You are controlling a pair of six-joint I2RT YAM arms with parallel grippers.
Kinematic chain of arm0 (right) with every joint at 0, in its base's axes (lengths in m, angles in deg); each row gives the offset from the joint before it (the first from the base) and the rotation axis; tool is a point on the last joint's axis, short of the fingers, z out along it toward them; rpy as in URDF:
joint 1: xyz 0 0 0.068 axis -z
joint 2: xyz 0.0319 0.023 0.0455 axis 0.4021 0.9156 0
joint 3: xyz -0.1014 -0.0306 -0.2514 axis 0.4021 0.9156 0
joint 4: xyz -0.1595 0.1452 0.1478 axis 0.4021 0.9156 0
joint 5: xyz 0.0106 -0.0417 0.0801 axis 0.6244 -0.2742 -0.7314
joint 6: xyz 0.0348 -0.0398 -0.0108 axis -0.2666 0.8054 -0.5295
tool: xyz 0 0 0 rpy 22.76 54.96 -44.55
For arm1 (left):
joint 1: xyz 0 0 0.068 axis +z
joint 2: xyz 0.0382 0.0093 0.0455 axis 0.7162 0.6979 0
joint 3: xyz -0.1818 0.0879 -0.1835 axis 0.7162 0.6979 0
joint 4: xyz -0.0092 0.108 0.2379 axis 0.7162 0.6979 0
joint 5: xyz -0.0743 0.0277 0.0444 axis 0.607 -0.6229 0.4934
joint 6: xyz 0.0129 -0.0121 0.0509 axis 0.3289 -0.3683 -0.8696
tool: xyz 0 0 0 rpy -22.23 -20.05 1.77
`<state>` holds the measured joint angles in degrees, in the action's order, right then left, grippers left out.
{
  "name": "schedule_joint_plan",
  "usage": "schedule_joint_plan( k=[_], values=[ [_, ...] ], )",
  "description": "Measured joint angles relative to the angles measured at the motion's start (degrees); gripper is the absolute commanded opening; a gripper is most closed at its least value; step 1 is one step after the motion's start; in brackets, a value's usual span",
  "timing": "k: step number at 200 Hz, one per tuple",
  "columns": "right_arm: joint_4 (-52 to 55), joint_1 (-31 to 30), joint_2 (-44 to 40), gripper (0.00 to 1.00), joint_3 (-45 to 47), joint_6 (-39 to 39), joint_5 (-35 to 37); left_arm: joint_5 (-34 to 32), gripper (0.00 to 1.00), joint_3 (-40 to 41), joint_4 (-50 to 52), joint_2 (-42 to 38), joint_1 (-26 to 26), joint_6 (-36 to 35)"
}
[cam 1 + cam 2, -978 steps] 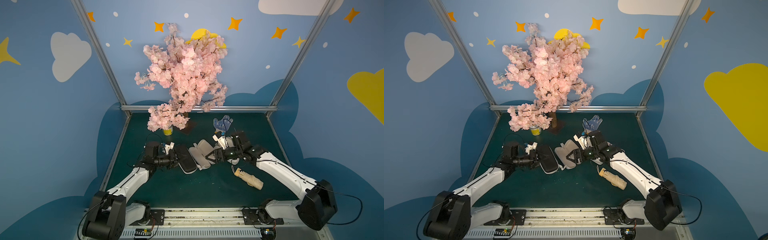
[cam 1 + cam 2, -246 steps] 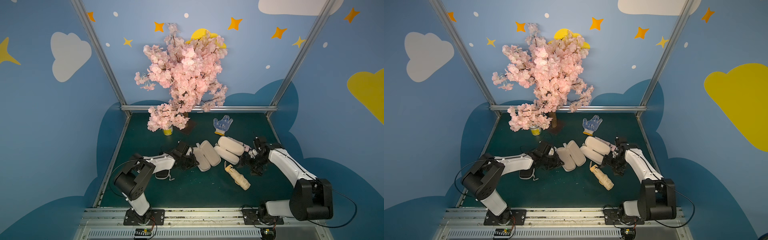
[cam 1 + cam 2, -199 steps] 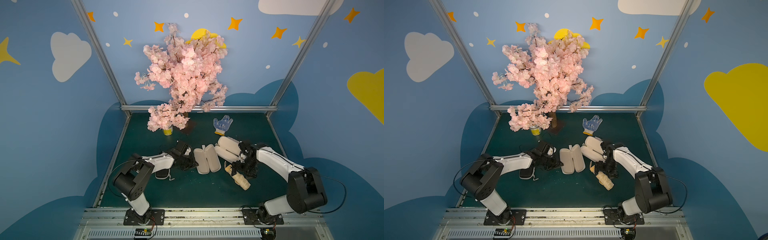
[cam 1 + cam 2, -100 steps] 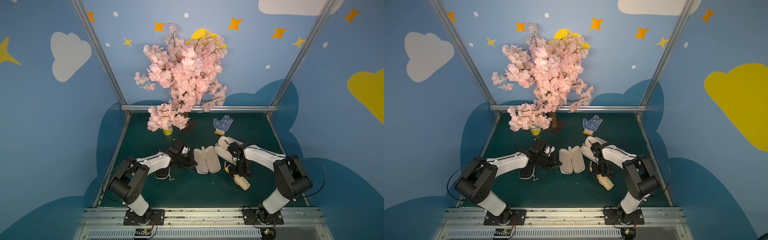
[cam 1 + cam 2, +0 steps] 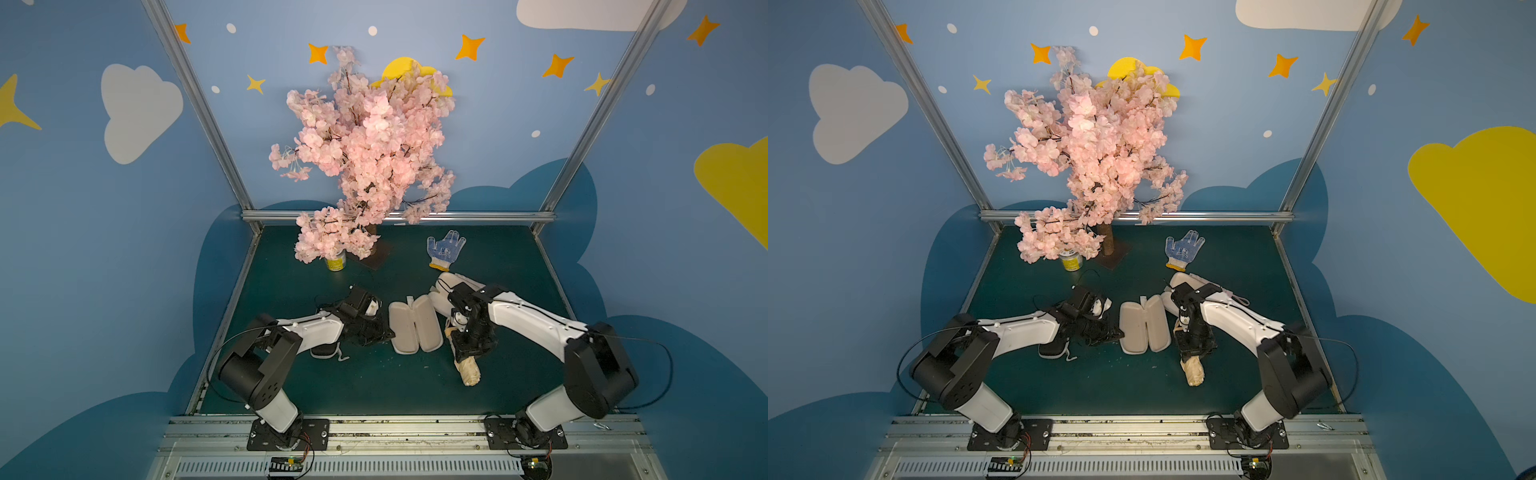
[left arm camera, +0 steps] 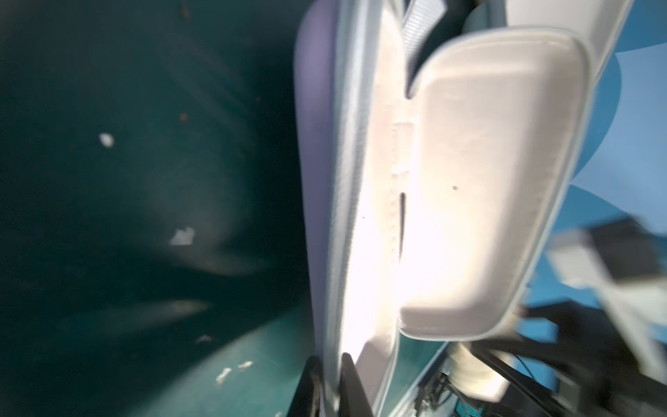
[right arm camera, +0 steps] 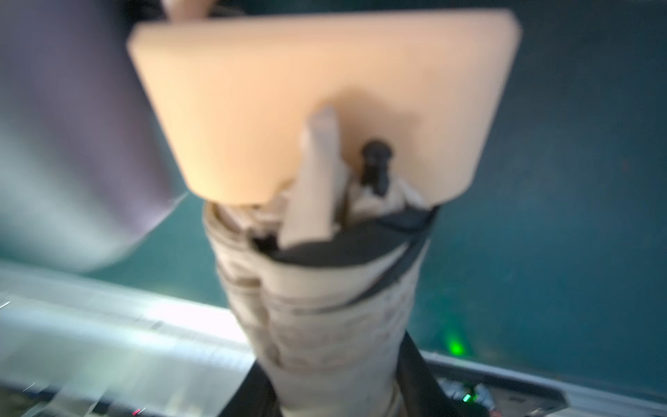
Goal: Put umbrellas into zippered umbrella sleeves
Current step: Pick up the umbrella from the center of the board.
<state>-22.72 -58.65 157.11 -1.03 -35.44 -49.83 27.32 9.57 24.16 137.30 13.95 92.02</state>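
Observation:
The lavender sleeve (image 5: 414, 324) lies open in the middle of the mat in both top views, its cream lining up (image 5: 1144, 324). My left gripper (image 6: 330, 382) is shut on its near rim, which passes between the two dark fingers; the sleeve's two lined halves (image 6: 487, 180) spread beyond. The cream-beige umbrella (image 5: 469, 372) lies on the mat to the right of that sleeve. My right gripper (image 7: 332, 390) is shut on its fabric body (image 7: 325, 307), a finger on each side, with the peach handle block (image 7: 325, 101) beyond. My right gripper (image 5: 1192, 351) covers the umbrella's upper half.
An off-white sleeve (image 5: 446, 286) lies open behind my right arm. A black sleeve (image 5: 324, 351) shows under my left forearm. A dotted work glove (image 5: 445, 248), a blossom tree (image 5: 365, 166) and a yellow can (image 5: 336, 262) stand at the back.
My right arm swung in from the right side of the off-white sleeve to the umbrella and its jaws closed around it. The left gripper kept its hold on the lavender sleeve's rim.

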Motion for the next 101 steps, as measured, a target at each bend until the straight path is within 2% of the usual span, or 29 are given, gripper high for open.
schedule_joint_plan(
  k=[22, 40, 67, 101],
  values=[
    [4.81, -1.27, -9.22, 0.18, -3.39, -2.78, -7.56, -2.6, 0.08, 2.1, -2.54, 0.0, -1.2, 0.07],
    [7.02, -5.01, -11.85, 0.17, -5.81, -5.33, -13.46, -4.52, 0.07, 2.05, -4.63, 0.0, -3.39, 0.02],
    [8.66, -10.97, -7.13, 0.16, -9.57, -7.63, -20.61, -5.66, 0.06, 1.2, -8.46, 0.59, -6.69, 0.48],
    [4.55, -9.03, 1.6, 0.08, -10.32, -8.07, -26.97, -6.75, 0.05, 1.2, -11.23, 0.81, -9.77, 2.38]
  ],
)
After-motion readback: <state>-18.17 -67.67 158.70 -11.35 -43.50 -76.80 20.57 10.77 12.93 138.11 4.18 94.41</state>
